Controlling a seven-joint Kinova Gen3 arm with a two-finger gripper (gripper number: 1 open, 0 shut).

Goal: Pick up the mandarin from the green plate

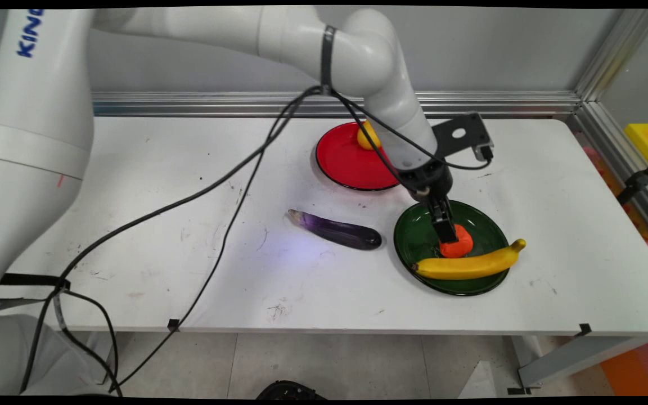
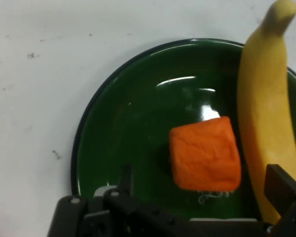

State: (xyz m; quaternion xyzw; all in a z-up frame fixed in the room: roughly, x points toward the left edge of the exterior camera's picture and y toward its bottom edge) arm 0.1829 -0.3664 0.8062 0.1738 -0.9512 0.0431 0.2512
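while i hold the gripper [image 1: 446,229] low over the green plate [image 1: 481,224], its fingers stand spread around nothing.
the orange block [image 2: 205,153] lies loose on that plate beside the banana [image 2: 266,123]; eggplant [image 1: 335,229] on the table, a yellow fruit [image 1: 367,136] on the red plate [image 1: 342,160].

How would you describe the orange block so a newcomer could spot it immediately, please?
On the white table, find the green plate at the right, nearer than the red plate. The orange block lies on it under the gripper, beside the banana; it is the only squarish orange thing.
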